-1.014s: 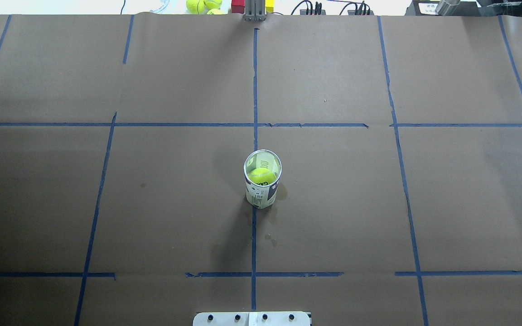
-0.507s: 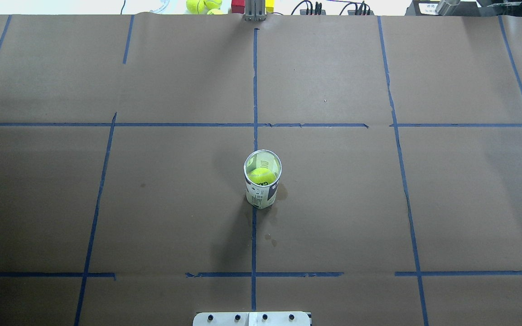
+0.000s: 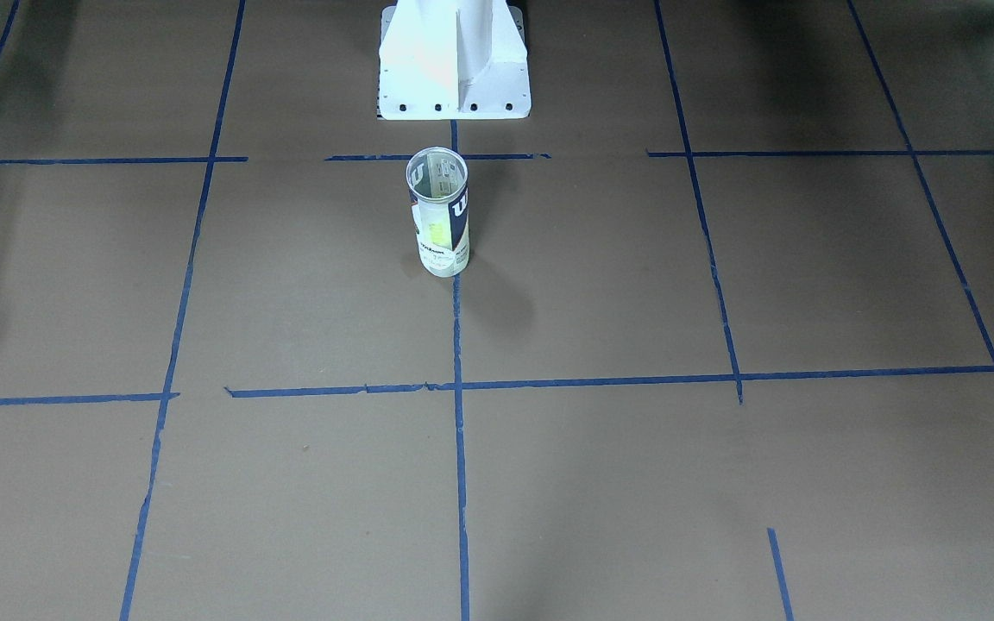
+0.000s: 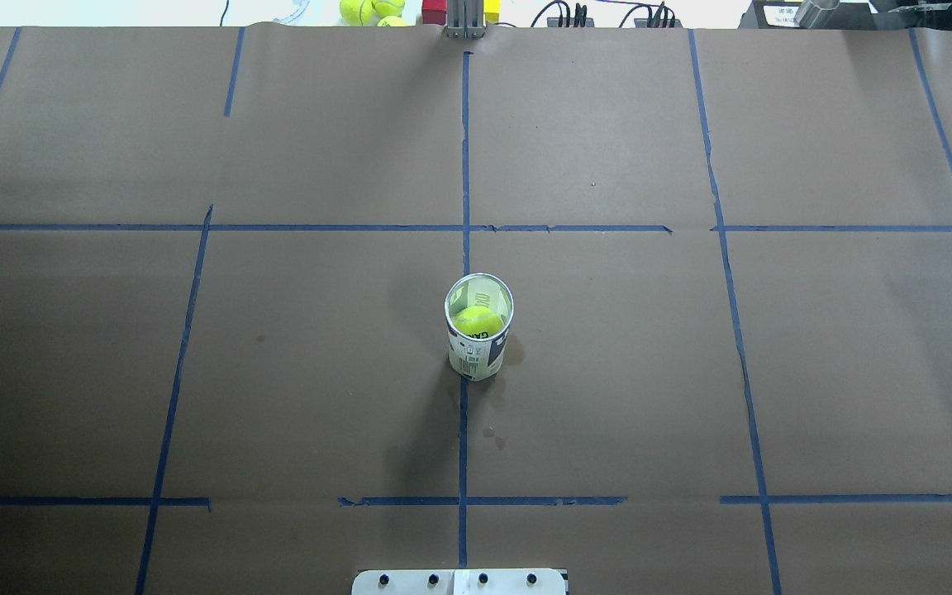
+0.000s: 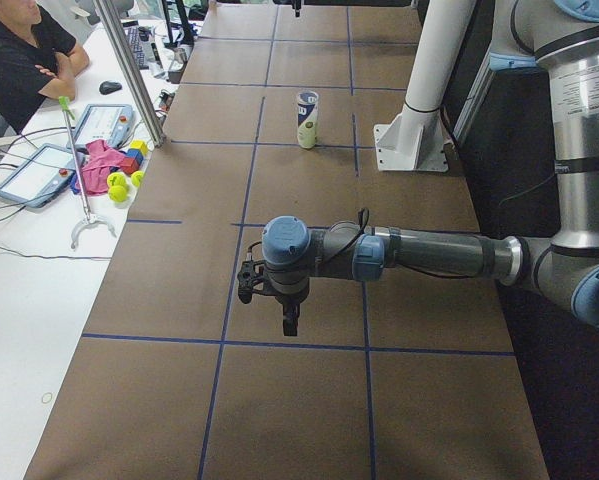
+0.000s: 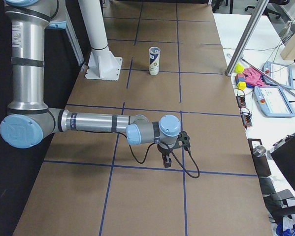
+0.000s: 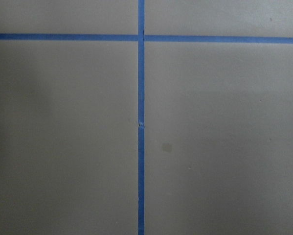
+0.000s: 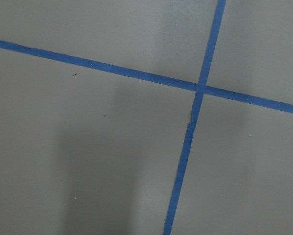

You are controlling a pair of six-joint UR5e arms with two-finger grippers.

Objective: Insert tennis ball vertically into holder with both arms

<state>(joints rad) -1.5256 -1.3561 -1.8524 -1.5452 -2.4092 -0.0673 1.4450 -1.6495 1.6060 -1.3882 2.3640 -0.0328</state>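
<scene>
Insertion seems done: tennis ball [image 4: 478, 321] sits inside upright tennis-ball can [image 4: 476, 355], mid-frame. Left claw [image 5: 289, 322] and right claw [image 6: 166, 161] hang well apart from it; how open they are I cannot tell. Only parking is left.

**What can't be made out**

Left gripper [image 5: 290, 322], right gripper [image 6: 166, 160]: seen in side views only, jaws too small to read. Tennis ball [image 4: 478, 321] lettering partly hidden behind holder [image 4: 476, 357] wall. White pedestal [image 4: 459, 583] cut by overhead view's lower edge.

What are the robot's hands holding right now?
Nothing. The tennis ball sits inside the holder, which stands alone on the table, far from the left gripper and right gripper.
</scene>
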